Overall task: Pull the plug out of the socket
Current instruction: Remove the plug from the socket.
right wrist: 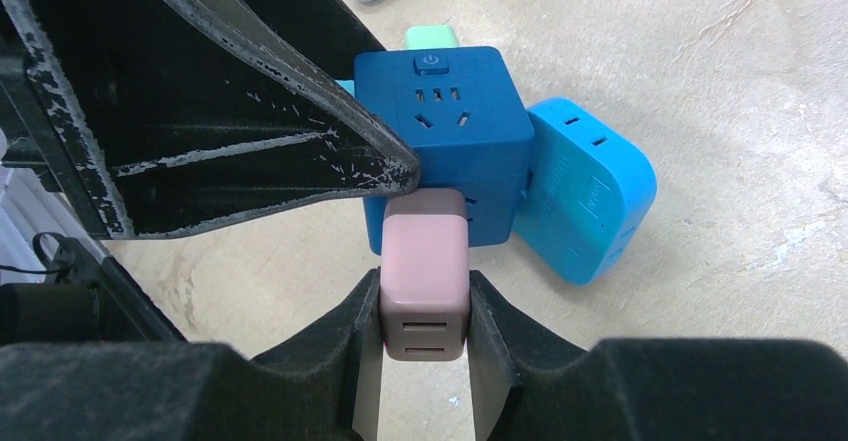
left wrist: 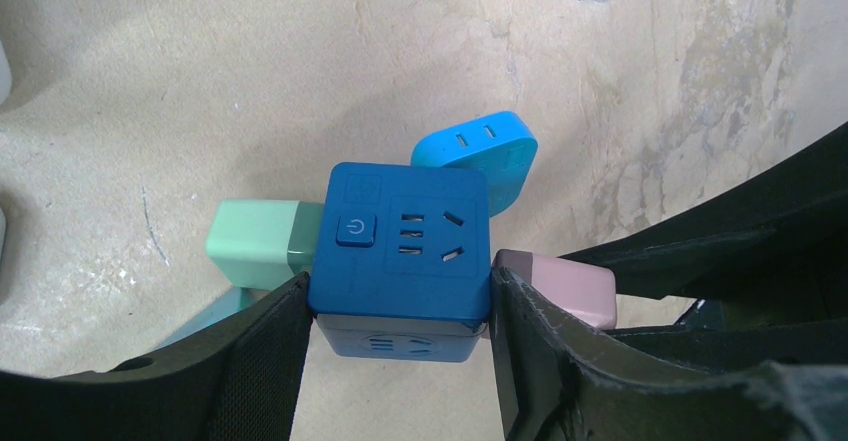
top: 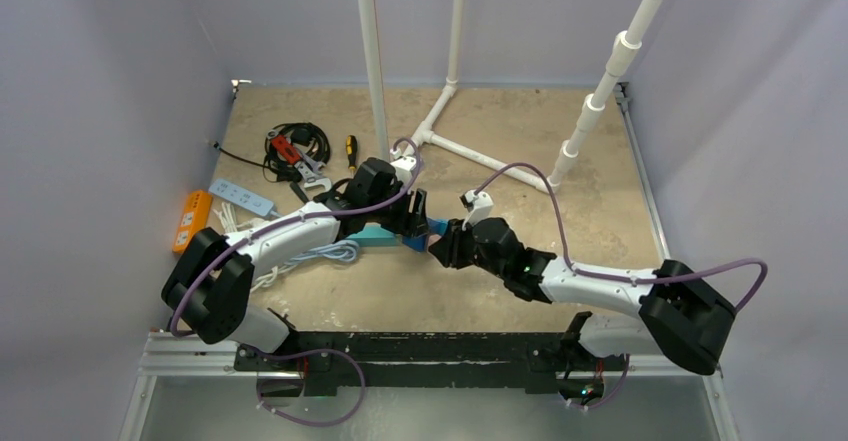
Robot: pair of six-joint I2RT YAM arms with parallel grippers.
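Dark blue cube socket [left wrist: 400, 251] near the middle of the beige worktop [top: 560, 121], between the two arms. Its upper face carries a square power button and one outlet with slotted openings. Three blocky plugs stand out from its sides: a mint green plug [left wrist: 260, 241], a light blue plug [left wrist: 480, 151] with two slots in its end, and a pink plug [right wrist: 425, 271] with rounded edges.

Left wrist view: the left claw [left wrist: 400, 321] is clamped on the cube socket, one black pad against each of two opposite sides. The pink plug shows in large part beyond the right-hand pad.

Right wrist view: the right claw [right wrist: 425, 311] is clamped on the pink plug, its pads pressed to the plug's two flanks. The plug's far end meets the side of the cube. A finger of the left claw crosses the upper left, its tip against the cube. The mint green plug is mostly hidden behind the cube.

Top external view: the cube is largely covered by the two claws. Only this view shows the orange power strip [top: 190, 219], white power strip [top: 243, 197], black cable bundle [top: 295, 146], screwdriver [top: 351, 150] and white pipe frame [top: 480, 156] farther back.
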